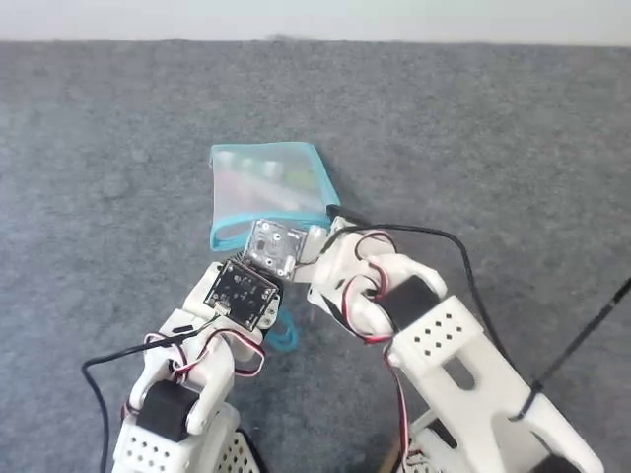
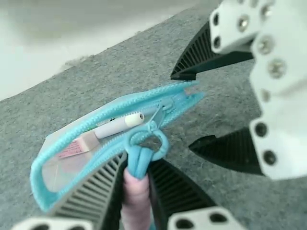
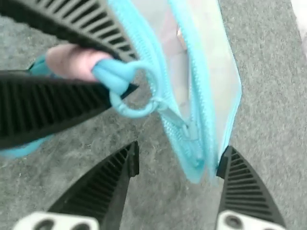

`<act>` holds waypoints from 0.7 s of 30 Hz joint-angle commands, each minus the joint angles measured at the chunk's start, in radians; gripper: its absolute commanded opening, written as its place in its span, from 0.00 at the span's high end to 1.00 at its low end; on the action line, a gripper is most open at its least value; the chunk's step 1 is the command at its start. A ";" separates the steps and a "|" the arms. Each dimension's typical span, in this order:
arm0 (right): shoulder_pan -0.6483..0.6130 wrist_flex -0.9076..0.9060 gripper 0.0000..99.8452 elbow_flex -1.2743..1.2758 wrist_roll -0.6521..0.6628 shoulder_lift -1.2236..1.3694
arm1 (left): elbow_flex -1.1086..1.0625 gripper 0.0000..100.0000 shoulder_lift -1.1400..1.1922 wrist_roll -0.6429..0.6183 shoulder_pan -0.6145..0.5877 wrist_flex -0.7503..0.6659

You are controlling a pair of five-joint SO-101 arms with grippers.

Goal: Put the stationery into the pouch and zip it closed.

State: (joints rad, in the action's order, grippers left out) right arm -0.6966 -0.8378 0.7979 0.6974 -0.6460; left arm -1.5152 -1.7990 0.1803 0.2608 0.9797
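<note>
One pouch — left end effector pinches pull-loop; right end effector agape astride corner.

On the bench, near the middle: pouch, just ahead of both arms, one arm at the near left, the other at the near right. Inside the pouch, pen lying along the zip, small block just beside it, deeper in. At the zip's end, zip ring with pull cord threaded through, clamped between the fingers of the left gripper. Astride the pouch corner next to it, right gripper, fingers spread, one on either side
</note>
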 commanded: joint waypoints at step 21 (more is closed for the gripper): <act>0.099 0.088 0.99 -0.104 -0.195 0.147 | 0.002 0.99 -0.018 0.006 -0.005 -0.035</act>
State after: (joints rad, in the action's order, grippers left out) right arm -0.6337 -0.7626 0.7365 0.5240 -0.5002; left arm -1.5152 -1.7990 0.1803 0.2639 0.9797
